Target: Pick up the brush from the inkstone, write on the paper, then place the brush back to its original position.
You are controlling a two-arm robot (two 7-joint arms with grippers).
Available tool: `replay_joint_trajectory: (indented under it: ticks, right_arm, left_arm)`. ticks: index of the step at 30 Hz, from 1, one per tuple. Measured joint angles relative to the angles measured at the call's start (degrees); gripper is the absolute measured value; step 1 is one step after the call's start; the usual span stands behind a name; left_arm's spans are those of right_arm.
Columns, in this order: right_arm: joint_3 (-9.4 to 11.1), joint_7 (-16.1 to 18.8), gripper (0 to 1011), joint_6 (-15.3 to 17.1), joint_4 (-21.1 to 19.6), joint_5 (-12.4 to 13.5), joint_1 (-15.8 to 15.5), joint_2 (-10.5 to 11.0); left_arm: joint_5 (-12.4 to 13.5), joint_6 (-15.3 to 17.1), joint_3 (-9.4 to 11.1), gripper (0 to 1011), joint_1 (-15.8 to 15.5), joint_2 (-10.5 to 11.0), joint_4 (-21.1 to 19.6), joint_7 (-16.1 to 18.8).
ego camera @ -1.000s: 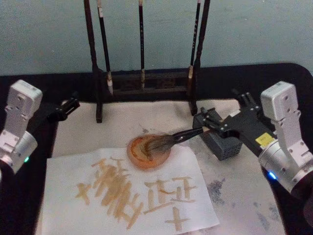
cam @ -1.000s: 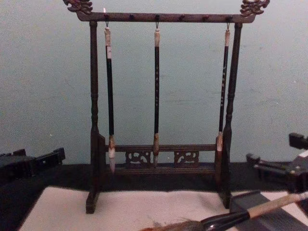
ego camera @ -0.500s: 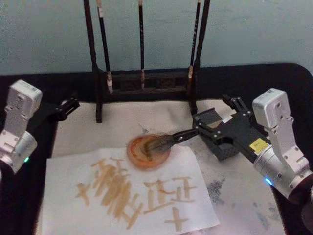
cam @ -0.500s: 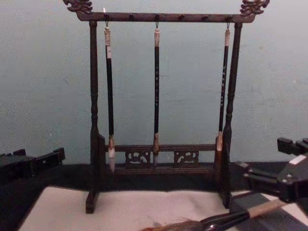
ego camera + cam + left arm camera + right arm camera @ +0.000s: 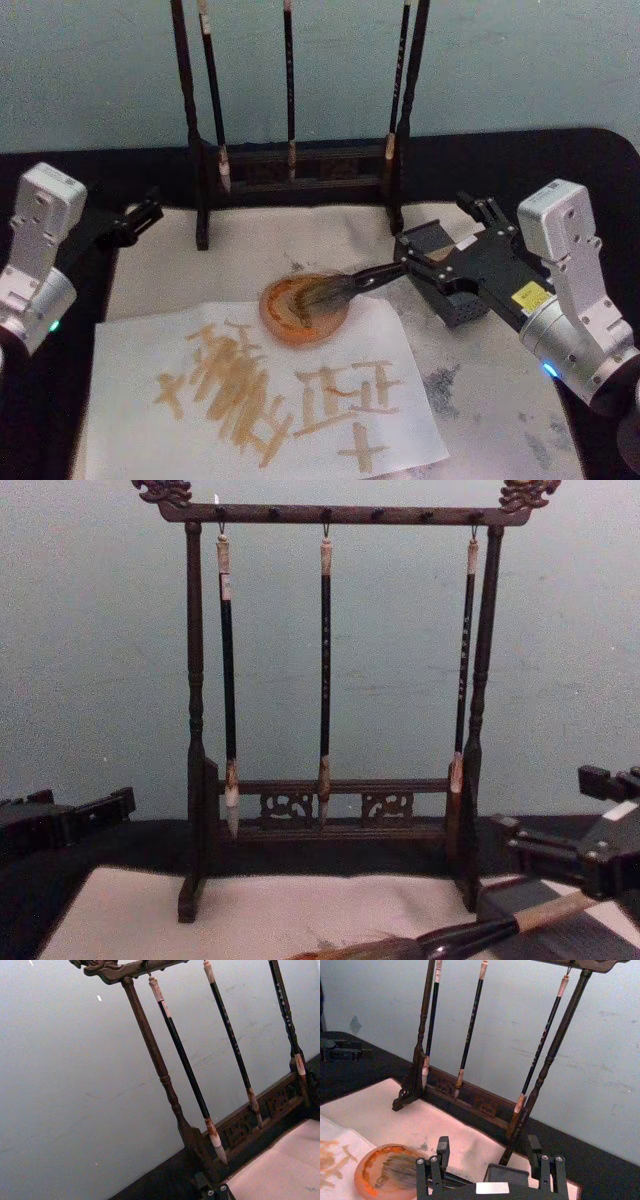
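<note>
A wooden rack point(image 5: 300, 165) is set at the far edge of the worktop point(image 5: 560, 160), with three slim brushes point(image 5: 325, 670) hung from it. The brush point(image 5: 350, 285) is laid from the inkstone point(image 5: 450, 290), near the right edge, down into a dish point(image 5: 285, 320) at the centre. The paper point(image 5: 200, 400) is spread at the near edge, its far edge tucked beneath the dish.

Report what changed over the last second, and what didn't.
The right gripper slid slightly back and toward the robot's left along the thick beige-handled brush, its open fingers now straddling the handle over the dark grey stone block. Nothing grasped yet. The brush kept its bristles in the orange dish; the left gripper, written paper and wooden rack stayed put.
</note>
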Motion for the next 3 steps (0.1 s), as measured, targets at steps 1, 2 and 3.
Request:
replay_joint_trajectory:
  ticks: [1,2,3]
  right_arm:
    - [0.0,0.0,1001,0.0,0.0,0.0,0.0,0.0]
    - [0.01,-0.01,1001,0.01,0.01,0.01,0.01,0.0]
    - [0.01,-0.01,1001,0.01,0.01,0.02,0.01,0.0]
  left_arm:
    - [0.0,0.0,0.0,1002,0.0,0.0,0.0,0.0]
    - [0.0,0.0,0.0,1002,0.0,0.0,0.0,0.0]
    - [0.0,0.0,0.0,1002,0.0,0.0,0.0,0.0]
